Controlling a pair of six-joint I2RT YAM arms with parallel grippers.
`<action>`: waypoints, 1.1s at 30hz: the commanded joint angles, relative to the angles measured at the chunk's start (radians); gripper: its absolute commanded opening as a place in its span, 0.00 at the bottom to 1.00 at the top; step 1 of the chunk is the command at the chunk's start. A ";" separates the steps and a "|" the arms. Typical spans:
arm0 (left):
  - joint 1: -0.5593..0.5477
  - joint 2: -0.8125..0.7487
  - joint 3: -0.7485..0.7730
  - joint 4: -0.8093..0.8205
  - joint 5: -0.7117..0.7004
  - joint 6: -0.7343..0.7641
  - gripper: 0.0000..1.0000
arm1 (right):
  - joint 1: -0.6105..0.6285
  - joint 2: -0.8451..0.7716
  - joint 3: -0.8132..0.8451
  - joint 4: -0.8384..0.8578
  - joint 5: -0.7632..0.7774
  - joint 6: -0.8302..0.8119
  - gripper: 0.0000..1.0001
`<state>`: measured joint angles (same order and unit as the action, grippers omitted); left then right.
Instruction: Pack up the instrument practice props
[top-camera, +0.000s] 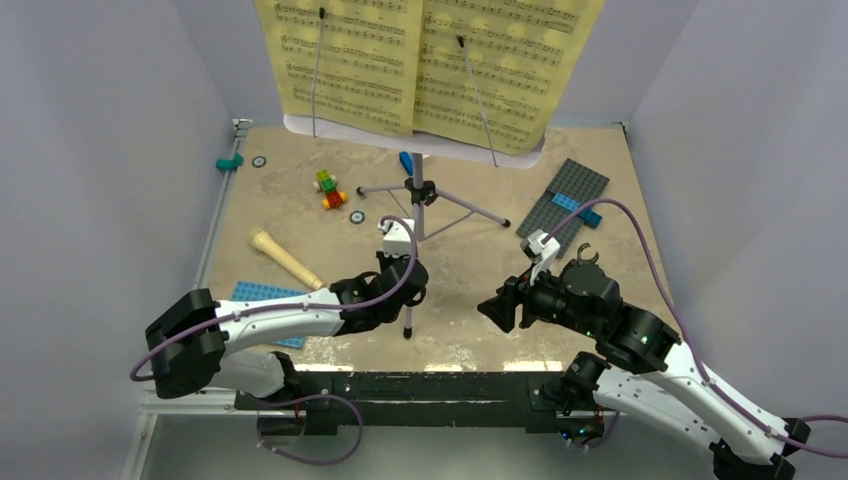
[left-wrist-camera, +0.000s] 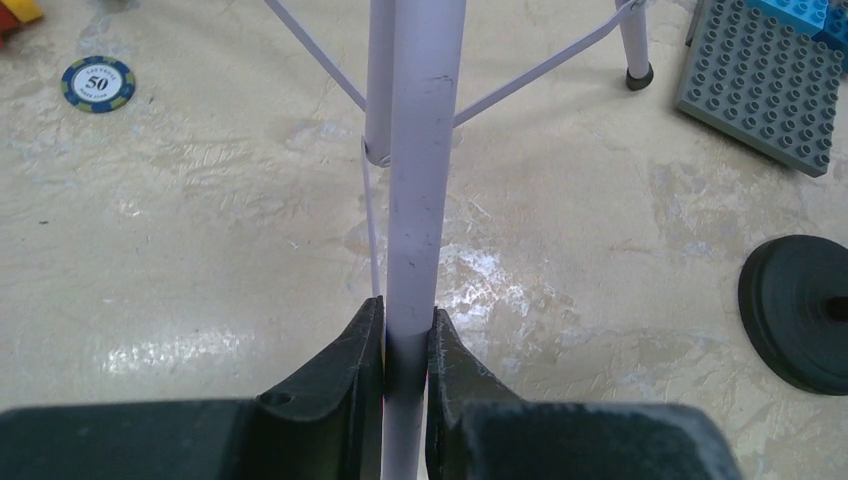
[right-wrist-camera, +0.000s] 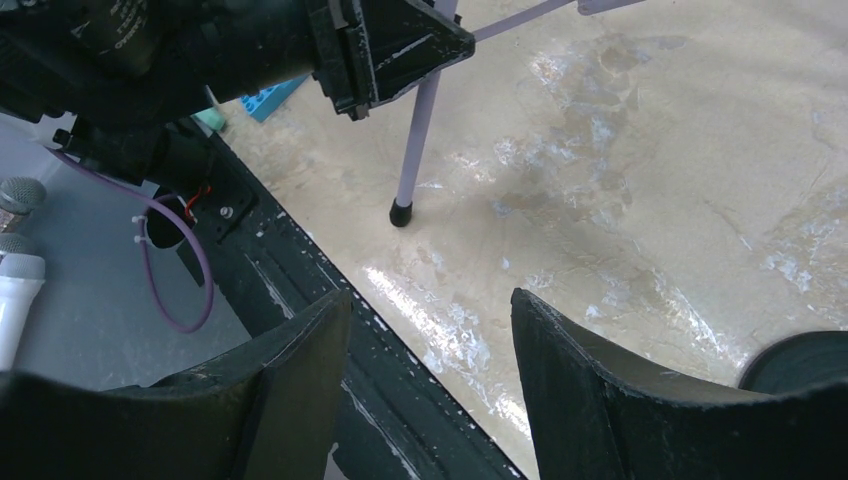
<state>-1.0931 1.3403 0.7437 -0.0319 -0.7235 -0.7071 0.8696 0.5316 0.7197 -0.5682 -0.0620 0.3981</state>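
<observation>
At the centre of the overhead view stands the tall tripod music stand, its three legs splayed on the mottled beige table. Its desk at the top edge of the frame carries the yellow sheet-music pages, which are spread open and pinned by two thin retaining arms.

The left gripper reaches in from the lower left and is clenched on the stand's nearest leg. The left wrist view confirms this, with both fingers pressed against the pale lilac tube. The right wrist view shows the same leg ending in a black foot on the table.

The right gripper, at lower centre right, has its jaws spread and grasps nothing. In its own view it hangs over the table's near edge.

The cream toy microphone lies flat at the left of the frame, apart from both grippers. The small black round-base mic stand sits at the right edge of the left wrist view.

Other items on the table:
- a grey baseplate at upper right
- a blue baseplate at lower left
- colourful bricks left of the stand
- a poker chip
</observation>
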 joint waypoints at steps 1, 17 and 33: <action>-0.026 -0.030 -0.075 -0.226 -0.006 -0.251 0.00 | 0.002 -0.010 0.011 0.024 0.011 -0.021 0.64; -0.050 -0.106 -0.018 -0.211 -0.025 -0.137 0.10 | 0.002 -0.001 0.061 0.005 0.044 -0.033 0.65; -0.053 0.041 0.027 -0.156 0.015 -0.014 0.00 | 0.002 -0.034 0.053 -0.028 0.059 -0.031 0.65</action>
<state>-1.1408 1.3304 0.7696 -0.1310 -0.7826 -0.6903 0.8696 0.5045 0.7425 -0.5869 -0.0174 0.3801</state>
